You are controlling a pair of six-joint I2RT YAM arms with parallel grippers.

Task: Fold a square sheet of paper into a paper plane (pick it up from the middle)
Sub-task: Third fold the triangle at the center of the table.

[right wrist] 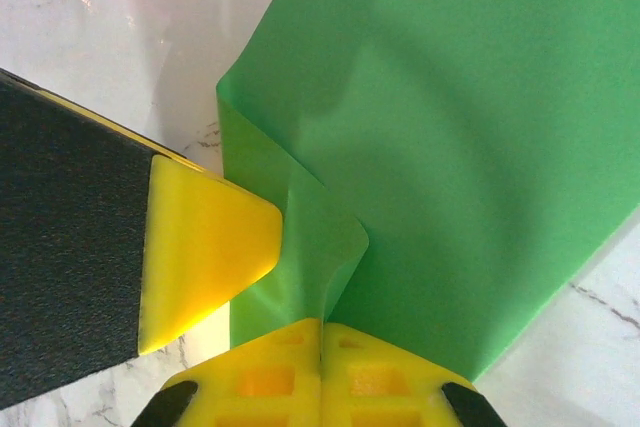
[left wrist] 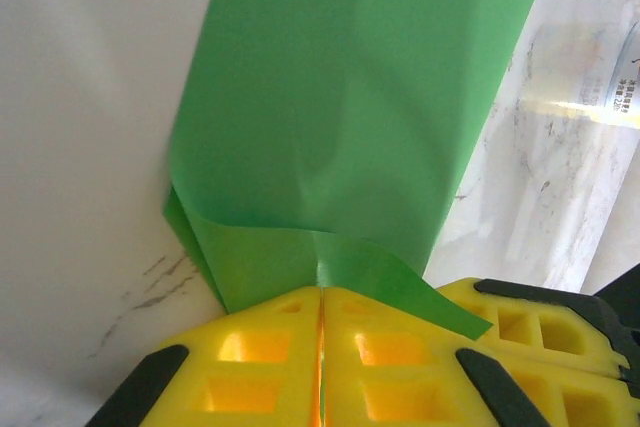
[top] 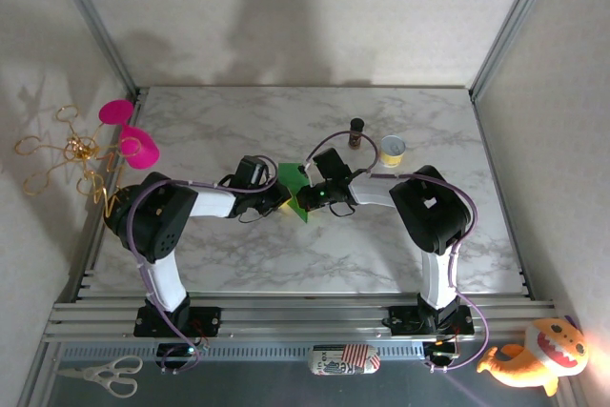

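Paper [top: 292, 178], bright green, is held up at the middle of the marble table [top: 238, 121] between two claws that meet tip to tip. From above, the left claw [top: 283, 203] reaches in from the left and the right claw [top: 305, 199] from the right, the two just beside each other. The sheet stands behind them and a green corner shows at their near side

In the left wrist view the left claw [left wrist: 320, 297] is clenched, its yellow fingers [left wrist: 250, 357] pressed flat together. A folded edge of the paper [left wrist: 350, 97] runs into the seam between them. The sheet rises from the tips as a broad curved band, doubled over at its lower left. One of the right claw's fingers [left wrist: 520, 322] shows at the lower right, just beside the paper's edge

In the right wrist view the right claw [right wrist: 320, 327] is likewise clenched on the paper [right wrist: 450, 127], with a curled flap pinched in its seam. The left claw's yellow fingertip [right wrist: 210, 247] comes in from the left and touches the sheet beside that flap

Behind the right arm a round tub [top: 393, 150] and a small dark bottle [top: 356, 132] stand near each other on the table, apart from the paper
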